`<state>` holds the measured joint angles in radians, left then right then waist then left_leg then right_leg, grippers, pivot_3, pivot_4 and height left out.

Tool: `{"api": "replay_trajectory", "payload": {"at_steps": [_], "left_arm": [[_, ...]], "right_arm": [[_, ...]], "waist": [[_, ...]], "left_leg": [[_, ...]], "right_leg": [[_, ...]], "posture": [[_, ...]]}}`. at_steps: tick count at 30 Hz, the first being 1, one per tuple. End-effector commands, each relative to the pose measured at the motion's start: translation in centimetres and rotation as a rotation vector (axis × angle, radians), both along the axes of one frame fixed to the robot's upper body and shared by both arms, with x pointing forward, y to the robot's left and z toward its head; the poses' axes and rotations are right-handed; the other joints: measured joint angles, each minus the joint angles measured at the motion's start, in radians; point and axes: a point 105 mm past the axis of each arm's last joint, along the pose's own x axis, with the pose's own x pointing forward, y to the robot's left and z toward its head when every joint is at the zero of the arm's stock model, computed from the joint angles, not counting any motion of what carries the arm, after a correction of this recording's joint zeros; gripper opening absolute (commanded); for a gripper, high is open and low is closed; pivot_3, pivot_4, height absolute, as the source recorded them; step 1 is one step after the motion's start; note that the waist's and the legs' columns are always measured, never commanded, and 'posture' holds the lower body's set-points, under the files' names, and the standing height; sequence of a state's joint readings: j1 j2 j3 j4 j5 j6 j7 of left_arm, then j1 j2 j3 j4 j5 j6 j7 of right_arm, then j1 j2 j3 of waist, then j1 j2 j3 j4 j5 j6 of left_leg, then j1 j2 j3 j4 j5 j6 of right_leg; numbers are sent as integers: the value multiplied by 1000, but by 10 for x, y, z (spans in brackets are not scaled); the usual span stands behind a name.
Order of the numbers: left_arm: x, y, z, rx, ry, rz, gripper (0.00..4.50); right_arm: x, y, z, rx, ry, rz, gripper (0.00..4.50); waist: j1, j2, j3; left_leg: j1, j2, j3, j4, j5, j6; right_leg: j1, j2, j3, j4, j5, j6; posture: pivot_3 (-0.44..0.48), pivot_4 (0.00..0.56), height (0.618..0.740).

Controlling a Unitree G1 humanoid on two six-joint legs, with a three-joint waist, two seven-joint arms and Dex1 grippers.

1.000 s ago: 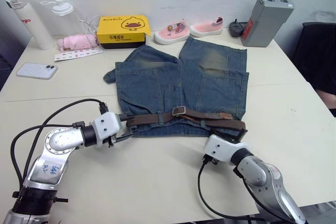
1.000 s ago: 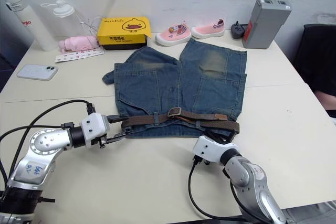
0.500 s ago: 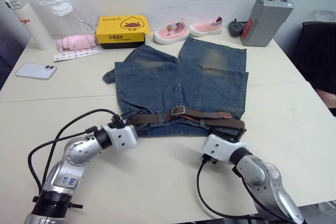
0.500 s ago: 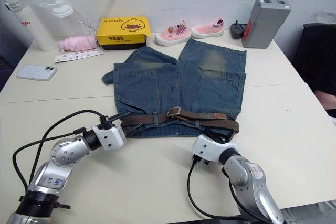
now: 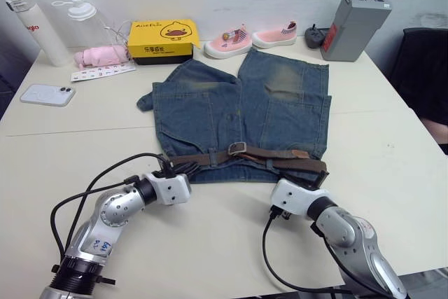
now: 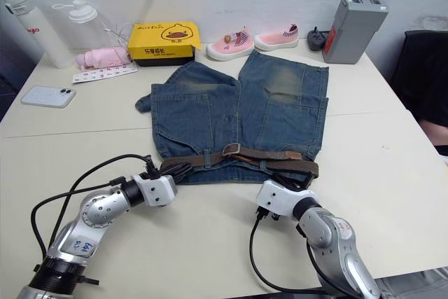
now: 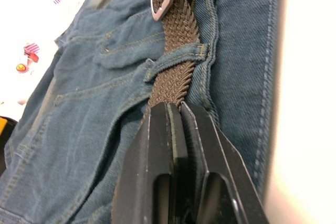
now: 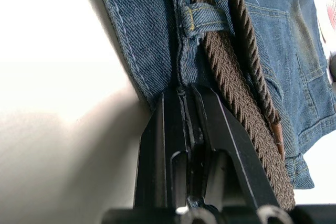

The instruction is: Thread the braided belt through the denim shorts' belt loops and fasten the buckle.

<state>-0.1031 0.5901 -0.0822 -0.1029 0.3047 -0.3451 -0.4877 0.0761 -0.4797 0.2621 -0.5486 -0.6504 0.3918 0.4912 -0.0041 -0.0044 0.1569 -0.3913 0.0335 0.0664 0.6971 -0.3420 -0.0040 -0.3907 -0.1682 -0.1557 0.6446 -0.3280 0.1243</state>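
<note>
Left eye view: the denim shorts [image 5: 241, 120] lie flat at the table [image 5: 392, 138] centre, waistband toward me, legs pointing to 12 o'clock. The braided belt [image 5: 266, 156] runs along the waistband from 9 o'clock to 3 o'clock, doubled over itself on the 3 o'clock half. The buckle [image 5: 239, 148] sits near the waistband's middle.

My left gripper [image 5: 183, 169] is at the 9 o'clock end of the waistband. In the left wrist view its fingers [image 7: 163, 145] are pressed together on the belt's woven strap, just short of one of the belt loops [image 7: 178, 56], through which the strap passes.

My right gripper [image 5: 315, 178] is at the 3 o'clock corner of the waistband. In the right wrist view its fingers [image 8: 176, 124] are closed on the denim edge of the waistband, beside the belt, below another loop that holds the strap.

Beyond the shorts at 12 o'clock stand a yellow box [image 5: 164, 38], pink shoes [image 5: 252, 38] and a grey device [image 5: 353, 26]. At 10 o'clock are two bottles [image 5: 49, 26] and a phone [image 5: 47, 94].
</note>
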Motion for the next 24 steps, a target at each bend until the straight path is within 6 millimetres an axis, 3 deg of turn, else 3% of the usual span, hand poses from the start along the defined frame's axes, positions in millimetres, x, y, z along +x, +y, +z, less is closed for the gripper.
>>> {"api": "replay_trajectory", "payload": {"at_steps": [1, 10, 20, 24], "left_arm": [[1, 5, 8, 9, -32, 16, 297], [9, 15, 7, 28, -42, 83, 144], [-2, 67, -18, 75, 68, 220, 144], [-5, 71, -25, 97, 92, 212, 144]], "right_arm": [[-3, 5, 4, 8, -10, 20, 0], [-2, 1, 3, 12, -2, -7, 0], [7, -34, 8, -14, -2, -180, 0], [9, -38, 8, -20, -4, -192, 0]], "waist": [[0, 0, 0], [0, 0, 0], [0, 0, 0], [-1, 2, -1]], "left_leg": [[0, 0, 0, 0, 0, 0], [0, 0, 0, 0, 0, 0], [0, 1, 0, 0, 0, 0], [1, 1, 0, 0, 0, 0]], "right_leg": [[0, 0, 0, 0, 0, 0], [0, 0, 0, 0, 0, 0], [-1, 0, 0, 0, 0, 0], [-1, 0, 0, 0, 0, 0]], "posture": [[0, 150, 683], [0, 150, 683], [0, 150, 683], [0, 150, 683]]}}
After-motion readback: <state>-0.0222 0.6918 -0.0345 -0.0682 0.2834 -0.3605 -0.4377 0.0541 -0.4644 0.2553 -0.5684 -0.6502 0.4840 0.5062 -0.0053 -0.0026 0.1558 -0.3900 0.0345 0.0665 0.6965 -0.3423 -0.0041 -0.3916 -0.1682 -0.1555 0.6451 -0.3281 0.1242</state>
